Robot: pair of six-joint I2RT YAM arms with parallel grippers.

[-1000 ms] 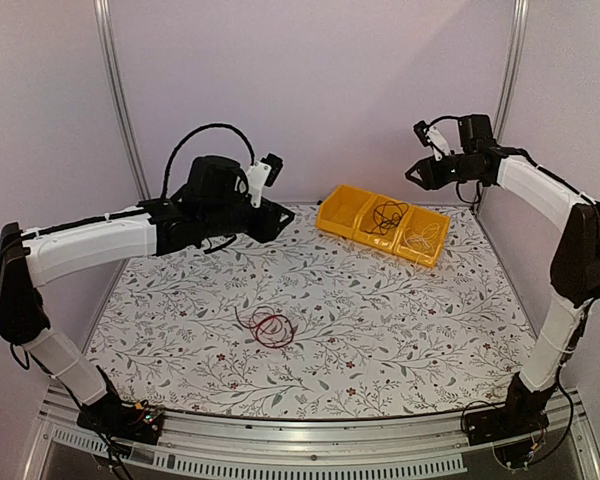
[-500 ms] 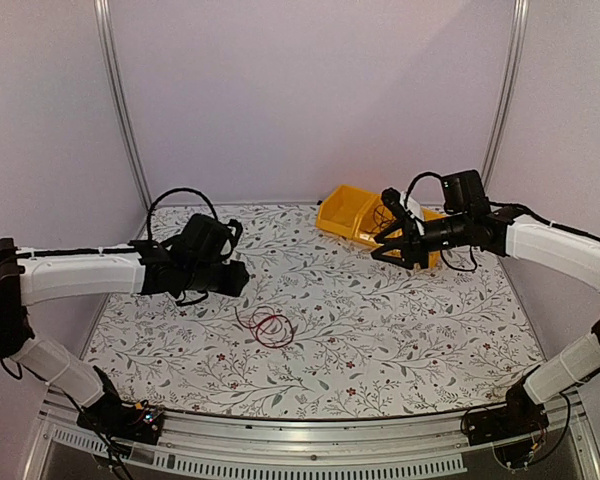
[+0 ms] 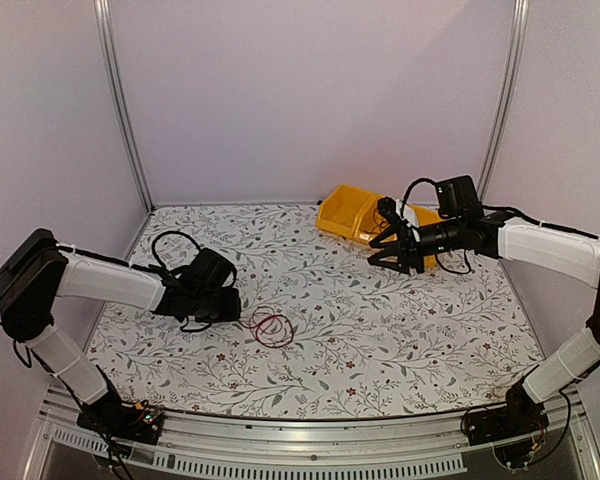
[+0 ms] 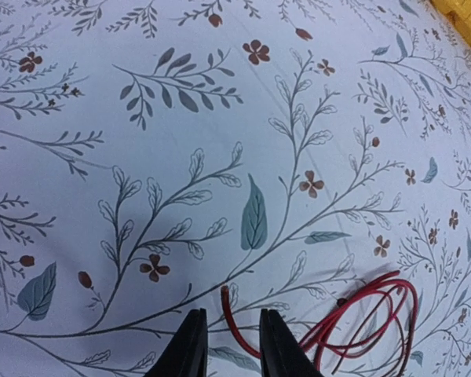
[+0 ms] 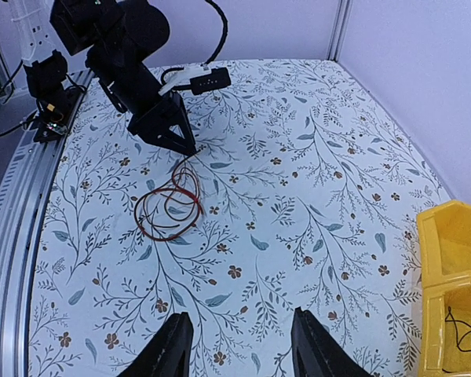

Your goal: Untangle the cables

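Observation:
The cables (image 3: pixel 270 327) are a small tangle of thin red and dark loops lying on the flowered tablecloth left of centre. My left gripper (image 3: pixel 238 310) is low at the tangle's left side. In the left wrist view a loose red cable end (image 4: pixel 229 308) lies between the left gripper's (image 4: pixel 232 316) narrow-set black fingers, with a gap on each side; the loops (image 4: pixel 369 314) lie to the right. My right gripper (image 3: pixel 382 235) hangs open in the air in front of the yellow bins, far from the tangle (image 5: pixel 169 208). Nothing is between the right gripper's (image 5: pixel 239 353) fingers.
A row of yellow bins (image 3: pixel 352 207) stands at the back right, with a black wire (image 3: pixel 388 215) and a white wire (image 3: pixel 423 238) inside. The right wrist view shows a bin corner (image 5: pixel 455 236) and the left arm (image 5: pixel 141 71) beyond the tangle.
The left arm came down from mid-air to the tangle's left edge and its jaws narrowed around the red end. The right arm swung down and left to the bins.

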